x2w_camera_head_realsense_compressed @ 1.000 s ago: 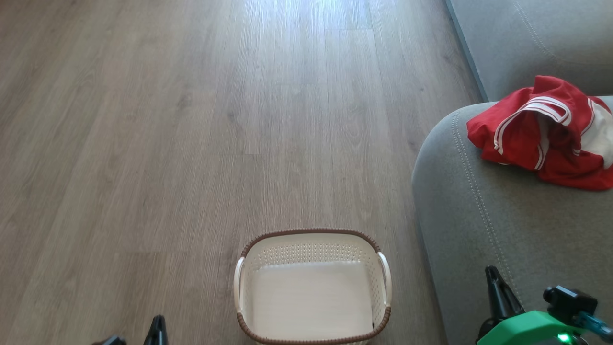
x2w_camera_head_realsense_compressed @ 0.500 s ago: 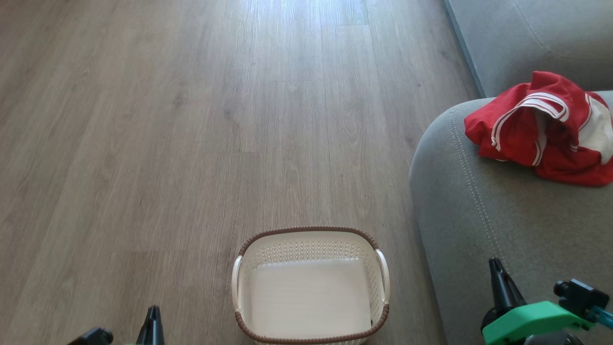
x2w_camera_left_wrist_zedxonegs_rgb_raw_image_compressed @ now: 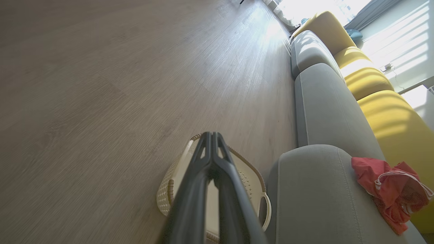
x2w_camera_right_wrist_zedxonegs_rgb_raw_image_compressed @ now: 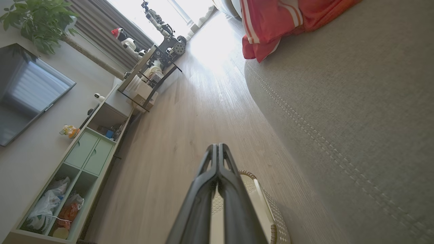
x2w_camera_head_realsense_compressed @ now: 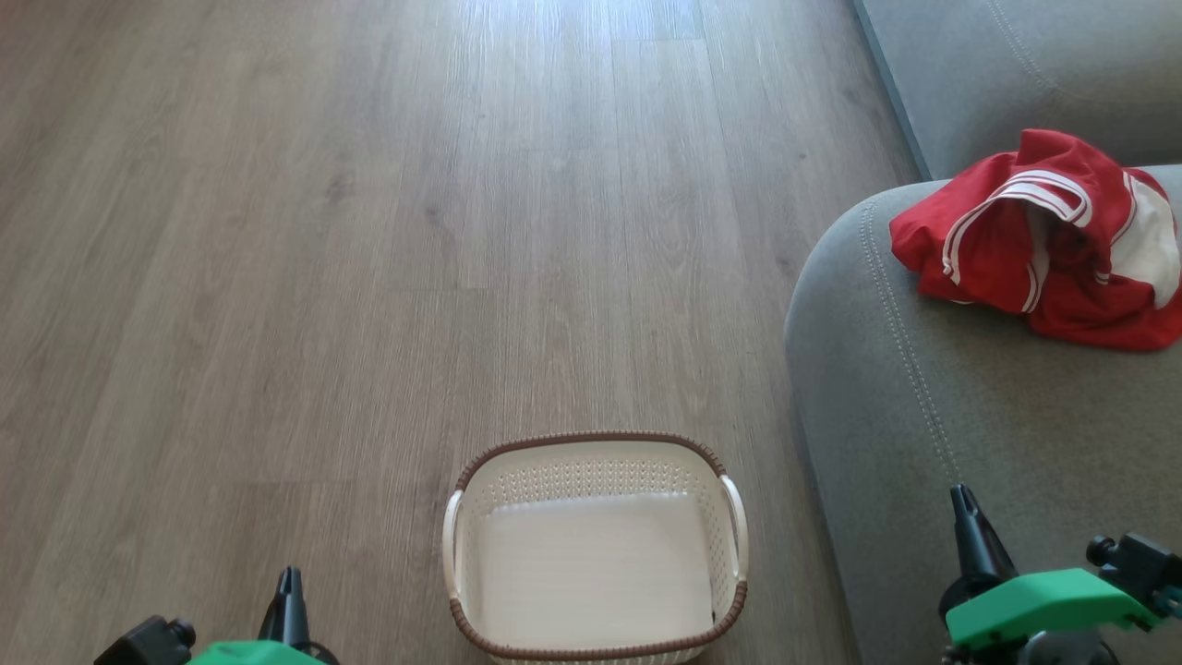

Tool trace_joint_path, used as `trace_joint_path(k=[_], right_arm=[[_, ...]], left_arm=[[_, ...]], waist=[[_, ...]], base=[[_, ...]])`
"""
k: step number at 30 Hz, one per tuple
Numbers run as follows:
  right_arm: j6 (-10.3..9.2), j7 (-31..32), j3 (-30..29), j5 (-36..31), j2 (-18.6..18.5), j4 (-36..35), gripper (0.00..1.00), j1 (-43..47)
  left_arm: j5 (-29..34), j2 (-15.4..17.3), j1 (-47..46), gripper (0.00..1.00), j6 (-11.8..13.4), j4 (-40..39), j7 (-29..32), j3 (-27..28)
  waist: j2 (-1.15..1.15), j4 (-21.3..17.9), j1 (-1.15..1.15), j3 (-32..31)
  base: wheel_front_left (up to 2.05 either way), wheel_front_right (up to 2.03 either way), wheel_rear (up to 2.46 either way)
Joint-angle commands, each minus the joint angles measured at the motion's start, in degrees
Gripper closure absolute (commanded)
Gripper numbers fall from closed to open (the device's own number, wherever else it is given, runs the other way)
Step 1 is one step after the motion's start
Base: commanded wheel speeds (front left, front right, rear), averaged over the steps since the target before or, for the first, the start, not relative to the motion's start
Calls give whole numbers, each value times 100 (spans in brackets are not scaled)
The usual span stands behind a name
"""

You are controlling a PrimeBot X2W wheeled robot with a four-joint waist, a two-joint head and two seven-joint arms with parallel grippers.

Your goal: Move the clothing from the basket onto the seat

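clothing [x2w_camera_head_realsense_compressed: 1043, 245]: crumpled on the seat [x2w_camera_head_realsense_compressed: 933, 416], far right | basket [x2w_camera_head_realsense_compressed: 591, 443]: on the floor, near centre | left gripper [x2w_camera_head_realsense_compressed: 288, 574]: fingers pressed together, holding nothing | right gripper [x2w_camera_head_realsense_compressed: 963, 494]: likewise

Floor [x2w_camera_head_realsense_compressed: 369, 231]: wood-grain planks, smooth, satin glare at far end. Basket [x2w_camera_head_realsense_compressed: 591, 476]: smooth white plastic, perforated, brown woven-look edging. Seat [x2w_camera_head_realsense_compressed: 923, 397]: grey cloth, matt, coarse weave. Clothing [x2w_camera_head_realsense_compressed: 988, 249]: soft red cloth, crumpled. Left gripper [x2w_camera_head_realsense_compressed: 288, 577], right gripper [x2w_camera_head_realsense_compressed: 962, 499]: dark matt plastic.
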Motion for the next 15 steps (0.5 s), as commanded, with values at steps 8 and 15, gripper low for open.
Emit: trace_joint_path(k=[8,15], right_arm=[[-1,137,21,678,-60,-233,100,-444],[-1,232,11,1145,-71,-246,100,-520]], left_arm=[[-476,-82,-328,100,-214,-215,157,448],[-803,-167,-376,100,-346,-249,268,653]], waist=[[0,-35,0,33],[0,-61,0,58]], base=[[0,0,0],[0,0,0]])
